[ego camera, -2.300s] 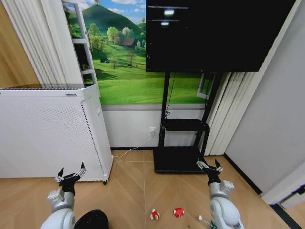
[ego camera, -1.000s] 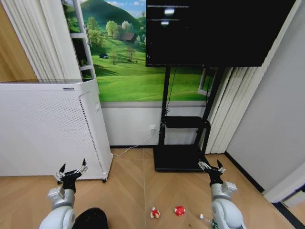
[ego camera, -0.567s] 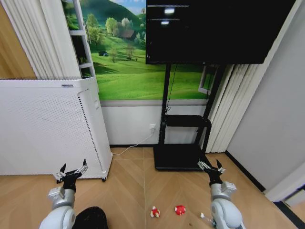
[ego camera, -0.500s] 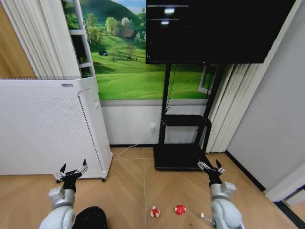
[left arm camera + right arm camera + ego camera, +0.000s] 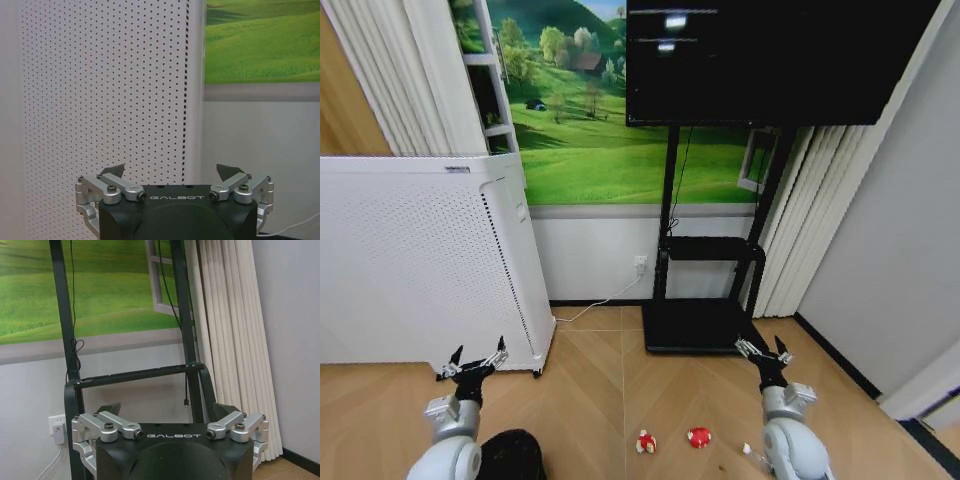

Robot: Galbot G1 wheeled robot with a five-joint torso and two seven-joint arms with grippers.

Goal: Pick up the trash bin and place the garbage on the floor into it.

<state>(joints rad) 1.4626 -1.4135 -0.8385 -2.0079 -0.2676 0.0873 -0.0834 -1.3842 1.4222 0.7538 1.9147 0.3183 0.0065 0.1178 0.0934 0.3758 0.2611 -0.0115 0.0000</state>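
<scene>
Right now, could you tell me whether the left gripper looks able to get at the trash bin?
Probably yes: the open left gripper is held out forward, past the trash bin, which sits on the floor beside that arm with nothing between them.

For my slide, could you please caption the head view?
Both claws, left and right, open above the floor; bin beside the left arm, red-and-white scraps ahead.

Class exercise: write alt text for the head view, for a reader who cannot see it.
Two open grippers, left and right, hang above a wooden floor; the trash bin sits by the left arm, two red-and-white scraps lie ahead.
</scene>
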